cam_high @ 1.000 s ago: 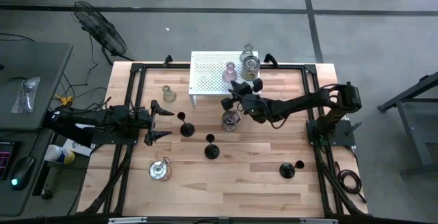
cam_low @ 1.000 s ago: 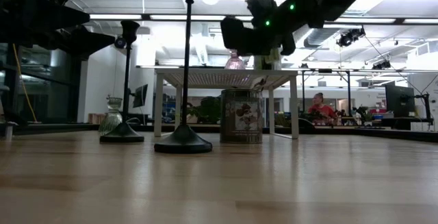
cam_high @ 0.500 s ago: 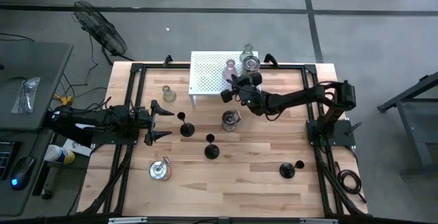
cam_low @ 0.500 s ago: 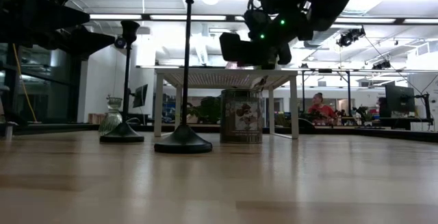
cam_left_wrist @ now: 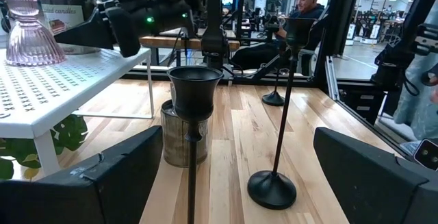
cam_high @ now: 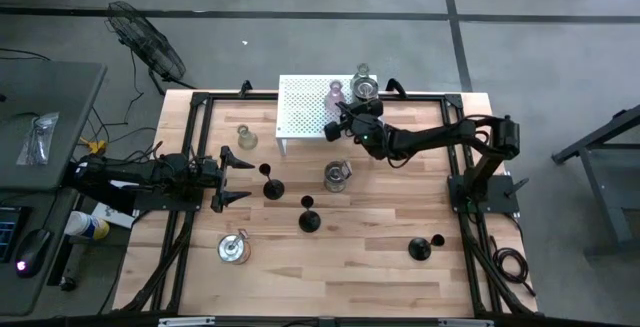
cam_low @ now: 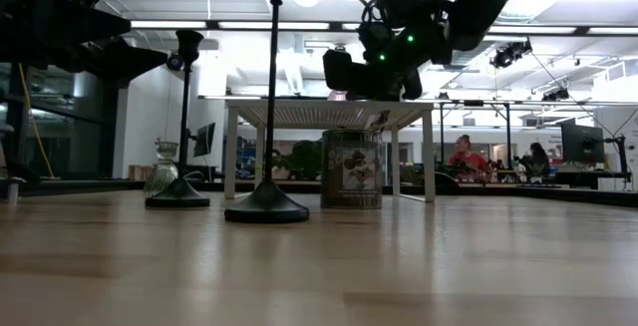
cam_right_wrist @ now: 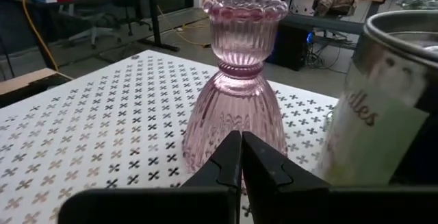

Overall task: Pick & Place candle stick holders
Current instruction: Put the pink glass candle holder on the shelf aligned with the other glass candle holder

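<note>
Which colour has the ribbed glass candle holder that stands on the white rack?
Pink, translucent; the ribbed glass candle holder shows best in the right wrist view.

A pink glass holder (cam_left_wrist: 26, 29) stands upright on the white perforated rack (cam_left_wrist: 61, 87), two black holders (cam_left_wrist: 195, 94) nearby

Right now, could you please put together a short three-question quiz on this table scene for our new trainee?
1. True or false: the ribbed pink glass candle holder stands upright on the white perforated metal rack.
2. Which end effector is over the rack? A) left end effector B) right end effector
3. Fill in: in the high view, ___ black candle holders with round bases and thin stems stand on the wooden table.

Key: 1 true; 2 B; 3 three. The right end effector's fingers are closed together, just in front of the pink holder; the left end effector is open and waits at the table's left.
</note>
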### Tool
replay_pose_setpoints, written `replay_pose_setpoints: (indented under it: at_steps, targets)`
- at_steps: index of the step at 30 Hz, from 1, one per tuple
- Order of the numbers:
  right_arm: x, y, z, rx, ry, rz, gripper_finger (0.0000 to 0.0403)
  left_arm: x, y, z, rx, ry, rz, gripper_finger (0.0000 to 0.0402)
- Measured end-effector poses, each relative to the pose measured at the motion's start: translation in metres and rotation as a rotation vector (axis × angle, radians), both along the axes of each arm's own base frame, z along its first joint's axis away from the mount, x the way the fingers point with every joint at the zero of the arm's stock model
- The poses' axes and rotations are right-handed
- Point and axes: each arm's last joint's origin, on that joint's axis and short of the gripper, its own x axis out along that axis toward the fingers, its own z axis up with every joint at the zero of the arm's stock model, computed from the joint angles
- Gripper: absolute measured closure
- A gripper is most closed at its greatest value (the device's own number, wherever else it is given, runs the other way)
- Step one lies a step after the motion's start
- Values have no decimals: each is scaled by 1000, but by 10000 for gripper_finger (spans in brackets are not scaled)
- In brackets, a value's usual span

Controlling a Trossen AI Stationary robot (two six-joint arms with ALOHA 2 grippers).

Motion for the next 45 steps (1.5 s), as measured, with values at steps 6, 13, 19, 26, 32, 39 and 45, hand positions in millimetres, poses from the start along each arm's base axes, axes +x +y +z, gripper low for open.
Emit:
replay_pose_setpoints:
  at_steps: [6, 13, 19, 26, 32, 39, 45]
  targets:
    - [3, 8, 2, -14, -3, 43, 400, 0, 0, 0, 0, 0, 1, 29]
    - [14, 42, 12, -75, 94, 163, 400, 0, 0, 0, 0, 0, 0, 29]
    - [16, 61, 45, -115, 271, 254, 400, 0, 0, 0, 0, 0, 0, 29]
    - [10, 46, 125, -37, 542, 525, 400, 0, 0, 0, 0, 0, -3, 29]
    - [-8, 17, 154, -4, 724, 733, 400, 0, 0, 0, 0, 1, -5, 29]
    - [-9, -20, 146, -12, 751, 824, 400, 0, 0, 0, 0, 0, -6, 29]
    - [-3, -35, 133, -14, 804, 753, 399, 0, 0, 0, 0, 1, -6, 29]
